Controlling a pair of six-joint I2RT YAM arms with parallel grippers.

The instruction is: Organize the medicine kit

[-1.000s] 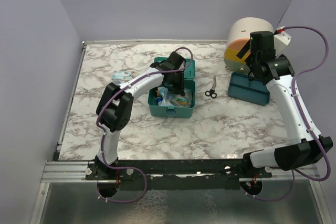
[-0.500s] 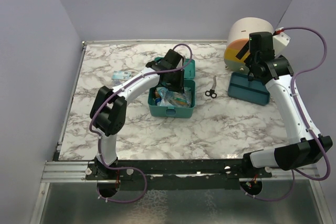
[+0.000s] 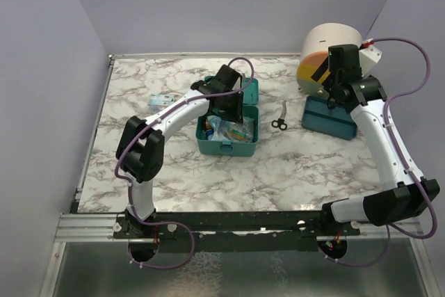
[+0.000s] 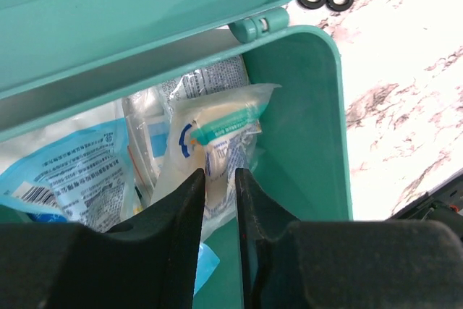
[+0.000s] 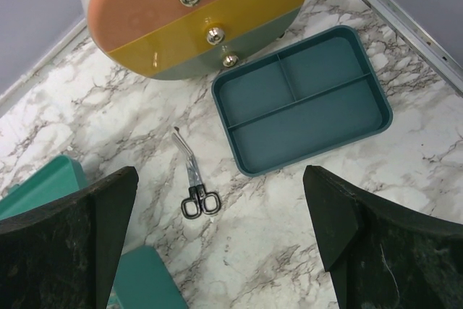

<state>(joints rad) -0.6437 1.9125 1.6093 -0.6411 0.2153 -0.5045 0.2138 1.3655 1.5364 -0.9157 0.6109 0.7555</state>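
Near edge: a metal rail is seen, with both arm bases bolted on it. Beyond it a white marble-patterned counter with grey veins is spread.

The medicine kit is set at mid-counter, lid thrown back toward the far side, packets piled inside. The left gripper is dipped into the kit at its right end. Its jaws are held narrowly apart, and a cream packet is seen through the gap, nothing clearly clamped. A blue-printed packet is lying left of it.

Scissors are laid on the counter right of the kit. Further right a shallow teal tray with three compartments is placed, nothing in them. The right gripper is hung above this area, jaws spread wide, nothing between.

A small packet is left on the counter left of the kit. A round drawer unit is set just behind the tray. The counter is enclosed by plain lavender-grey walls.
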